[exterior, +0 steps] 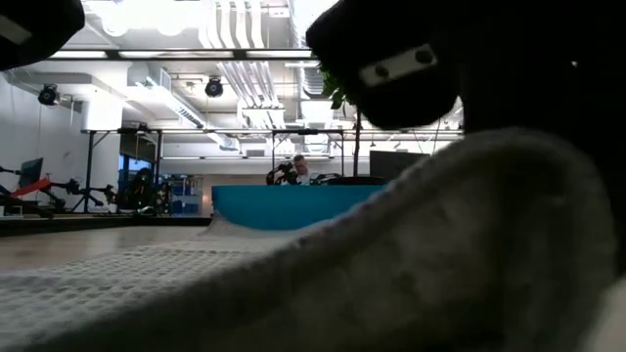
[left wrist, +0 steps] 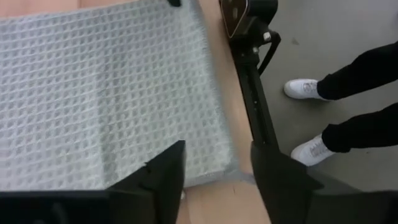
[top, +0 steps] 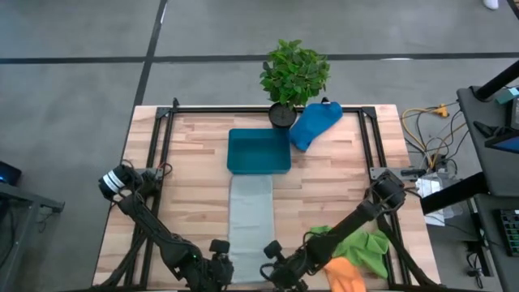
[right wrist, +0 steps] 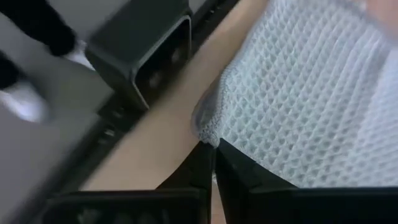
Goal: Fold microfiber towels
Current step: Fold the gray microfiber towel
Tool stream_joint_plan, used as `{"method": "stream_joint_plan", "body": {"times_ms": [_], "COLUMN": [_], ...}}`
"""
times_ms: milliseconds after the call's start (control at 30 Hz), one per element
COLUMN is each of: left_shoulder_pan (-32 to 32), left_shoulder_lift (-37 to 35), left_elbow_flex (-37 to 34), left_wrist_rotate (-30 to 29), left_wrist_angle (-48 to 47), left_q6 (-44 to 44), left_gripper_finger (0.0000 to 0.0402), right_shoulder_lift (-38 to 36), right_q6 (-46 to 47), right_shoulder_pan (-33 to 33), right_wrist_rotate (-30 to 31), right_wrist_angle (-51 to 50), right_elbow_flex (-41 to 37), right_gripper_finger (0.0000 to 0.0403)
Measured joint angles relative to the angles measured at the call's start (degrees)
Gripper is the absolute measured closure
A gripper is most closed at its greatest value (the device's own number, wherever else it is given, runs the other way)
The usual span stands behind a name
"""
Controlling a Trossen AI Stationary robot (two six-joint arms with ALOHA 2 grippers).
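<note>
Surface: wooden butcher-block table [top: 195, 170], pale planks, black rail frame along far and side edges.
Centre: grey-white towel [top: 250, 227], waffle weave, laid flat as a long strip from the tray toward the near edge.
Near edge: corner of the same towel just beside the table's rim in both wrist views.
Far centre: blue tray [top: 258, 152], rectangular, touching the strip's far end.
Far edge: potted plant [top: 293, 77], dark pot by the rail.
Beside plant: blue towel [top: 314, 124], crumpled, just right of the tray.
Near right: green towel [top: 363, 246], bunched; orange towel [top: 344, 275] at the edge, touching it.
</note>
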Motion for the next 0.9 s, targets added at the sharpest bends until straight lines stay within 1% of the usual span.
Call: {"method": "stream_joint_plan", "body": {"times_ms": [100, 167, 567, 700, 900], "left_shoulder_pan": [0.0, 0.0, 0.0, 0.0, 0.0], "left_shoulder_lift": [0.0, 0.0, 0.0, 1.3, 5.2], "left_elbow_flex": [0.0, 0.0, 0.0, 0.0, 0.0], "left_wrist_rotate": [0.7, 0.9, 1.1, 1.1, 2.7], "left_wrist_angle": [0.4, 1.0, 3.5, 3.8, 7.7], "left_q6": [0.0, 0.0, -0.1, -0.5, -5.0], "left_gripper_finger": [0.0207, 0.0201, 0.0198, 0.0197, 0.0197], "right_shoulder_lift": [-0.1, -0.1, -0.8, -1.7, -2.9], "right_q6": [5.0, 7.7, 18.9, 21.9, 24.7], "right_shoulder_pan": [-1.4, -2.2, -4.6, -4.9, -5.2], "right_wrist_rotate": [-4.6, -6.2, -7.8, -7.8, -7.8], "right_wrist_angle": [0.0, 0.2, 2.9, 3.0, 2.9], "right_elbow_flex": [0.1, -0.1, -0.2, -0.4, -0.9], "right_gripper_finger": [0.0394, 0.0394, 0.0394, 0.0394, 0.0394]}}
